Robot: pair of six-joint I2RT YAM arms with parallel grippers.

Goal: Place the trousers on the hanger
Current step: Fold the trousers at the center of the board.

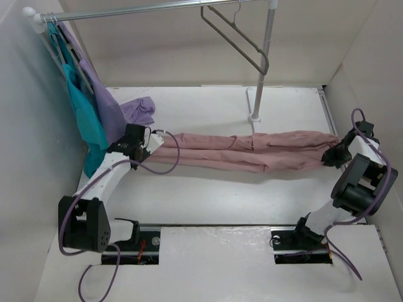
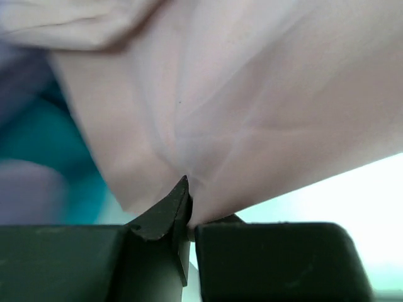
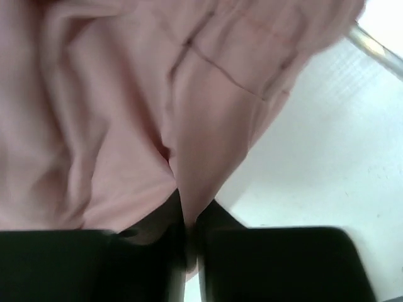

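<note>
The dusty-pink trousers (image 1: 252,151) are stretched out left to right across the white table (image 1: 208,201). My left gripper (image 1: 153,139) is shut on their left end; the pink cloth (image 2: 252,113) is pinched between its fingers. My right gripper (image 1: 330,157) is shut on their right end, with pink cloth (image 3: 126,113) pinched between its fingers. The grey hanger (image 1: 238,34) hangs empty by its hook from the rail (image 1: 151,9) at the back, above and behind the trousers.
A teal garment (image 1: 85,113) and a lilac-purple garment (image 1: 116,107) hang at the rail's left end, beside my left gripper. The rail's upright pole (image 1: 261,69) stands on the table just behind the trousers. White walls close in on both sides.
</note>
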